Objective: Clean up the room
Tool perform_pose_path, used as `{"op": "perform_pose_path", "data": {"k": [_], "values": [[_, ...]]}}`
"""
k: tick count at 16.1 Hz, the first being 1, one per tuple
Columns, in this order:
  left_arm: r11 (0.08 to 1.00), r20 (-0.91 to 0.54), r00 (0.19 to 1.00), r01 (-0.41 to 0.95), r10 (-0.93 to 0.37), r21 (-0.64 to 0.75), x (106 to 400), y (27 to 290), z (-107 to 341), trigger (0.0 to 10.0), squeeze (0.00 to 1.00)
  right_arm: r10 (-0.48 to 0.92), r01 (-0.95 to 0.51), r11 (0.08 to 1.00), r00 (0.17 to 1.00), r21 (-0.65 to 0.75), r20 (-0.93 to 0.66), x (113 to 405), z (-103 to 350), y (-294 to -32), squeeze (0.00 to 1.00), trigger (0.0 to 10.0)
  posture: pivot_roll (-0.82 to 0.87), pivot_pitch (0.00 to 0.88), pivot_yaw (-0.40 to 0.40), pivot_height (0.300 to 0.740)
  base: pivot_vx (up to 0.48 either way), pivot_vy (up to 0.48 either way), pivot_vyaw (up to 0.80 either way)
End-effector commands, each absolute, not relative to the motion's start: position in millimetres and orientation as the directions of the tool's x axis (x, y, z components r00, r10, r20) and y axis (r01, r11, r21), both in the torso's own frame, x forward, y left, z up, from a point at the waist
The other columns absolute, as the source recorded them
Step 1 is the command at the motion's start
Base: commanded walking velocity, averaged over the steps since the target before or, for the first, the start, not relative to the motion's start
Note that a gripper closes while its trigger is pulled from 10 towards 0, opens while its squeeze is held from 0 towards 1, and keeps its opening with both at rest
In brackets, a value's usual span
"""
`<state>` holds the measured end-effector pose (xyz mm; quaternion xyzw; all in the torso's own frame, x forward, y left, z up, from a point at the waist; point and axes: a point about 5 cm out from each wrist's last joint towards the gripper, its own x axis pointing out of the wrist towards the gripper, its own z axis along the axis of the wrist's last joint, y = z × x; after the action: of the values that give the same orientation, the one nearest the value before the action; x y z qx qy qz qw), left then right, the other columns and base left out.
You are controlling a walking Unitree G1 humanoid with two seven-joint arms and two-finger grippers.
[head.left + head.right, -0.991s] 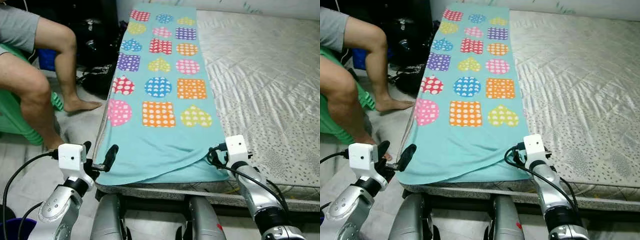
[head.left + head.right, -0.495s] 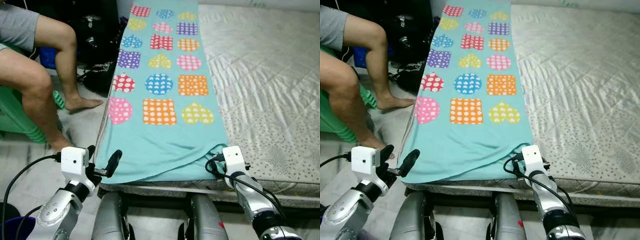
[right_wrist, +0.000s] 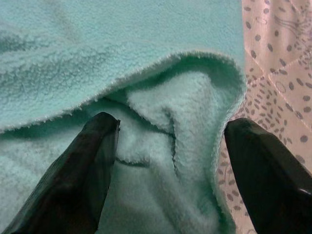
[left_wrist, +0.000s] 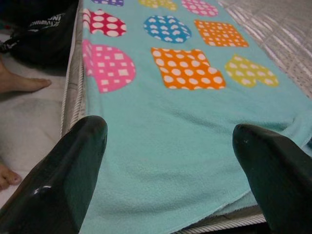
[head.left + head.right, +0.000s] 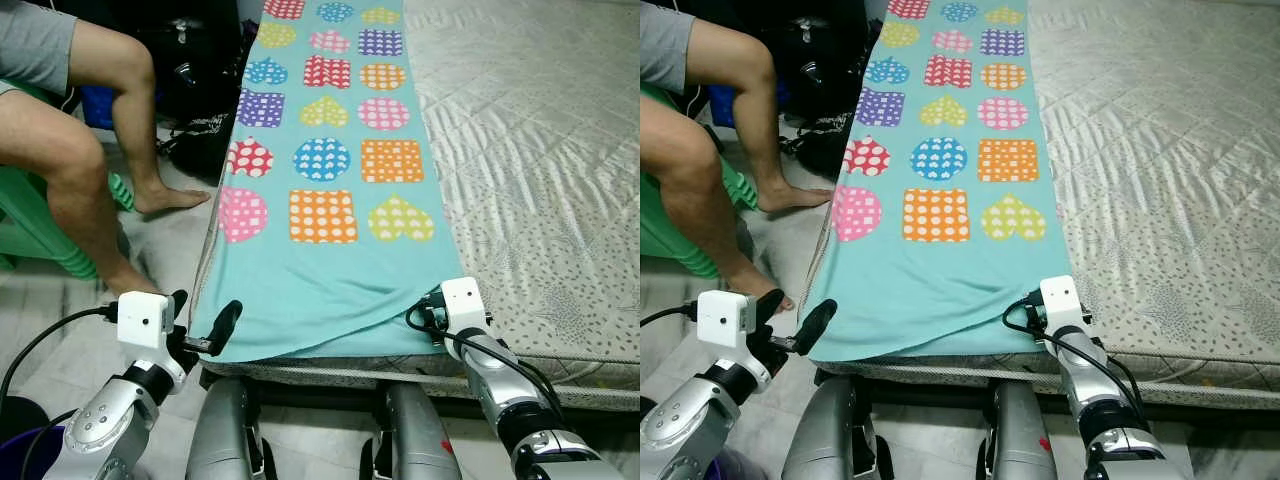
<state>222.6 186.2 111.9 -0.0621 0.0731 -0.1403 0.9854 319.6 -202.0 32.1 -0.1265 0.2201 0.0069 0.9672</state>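
Standing at the foot of a mattress (image 5: 520, 150), we look down on both grippers at the near hem of a turquoise blanket (image 5: 330, 270).

At 7 o'clock our left gripper (image 5: 205, 325) hangs fingers wide, just off the blanket's near left corner. At 5 o'clock our right gripper (image 3: 165, 161) is spread wide around a folded corner. The blanket, patterned with dotted hearts, circles and squares, runs toward 12 o'clock. At 10 o'clock a seated person's bare legs (image 5: 85, 170) rest on the floor (image 5: 160, 260).

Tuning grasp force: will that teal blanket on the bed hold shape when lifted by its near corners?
Probably not: the blanket looks like soft fleece, already folded at the right pincer, so it should sag. Likely light. Its left edge may slide off the mattress.
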Motion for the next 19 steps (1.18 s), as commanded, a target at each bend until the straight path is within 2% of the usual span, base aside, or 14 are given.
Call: {"op": "perform_pose_path", "data": {"k": [1,8,11,18,19], "values": [[0.953,-0.141,0.948,0.266,-0.286,-0.142,219.4,187.6,111.3,10.0,0.00,-0.053,-0.053,0.973,0.897,-0.225,-0.439,315.8,28.9,-209.4,0.00,10.0,0.11,0.211,0.015,0.587,0.000,0.000,0.00],[0.952,-0.143,0.947,0.269,-0.289,-0.146,221.4,189.3,112.9,10.0,0.00,0.028,-0.113,0.979,0.900,-0.172,-0.435,311.5,34.5,-231.7,0.00,10.0,0.10,0.202,0.016,0.587,0.000,0.000,0.00],[0.946,-0.148,0.941,0.280,-0.304,-0.162,221.4,187.2,111.2,10.0,0.00,0.146,-0.214,0.970,0.890,-0.115,-0.432,304.5,32.5,-228.2,0.00,10.0,0.09,0.199,0.020,0.587,0.000,0.000,0.00],[0.942,-0.144,0.939,0.288,-0.313,-0.170,224.8,187.3,112.6,10.0,0.00,0.122,-0.168,0.980,0.927,-0.103,-0.353,313.0,45.5,-230.5,0.00,10.0,0.10,0.192,0.022,0.587,0.000,0.000,0.00],[0.943,-0.143,0.939,0.287,-0.312,-0.171,224.9,187.7,112.9,10.0,0.00,0.110,-0.155,0.982,0.933,-0.107,-0.343,315.3,48.5,-232.1,0.00,8.4,0.10,0.192,0.022,0.587,0.000,0.000,0.00]]}}
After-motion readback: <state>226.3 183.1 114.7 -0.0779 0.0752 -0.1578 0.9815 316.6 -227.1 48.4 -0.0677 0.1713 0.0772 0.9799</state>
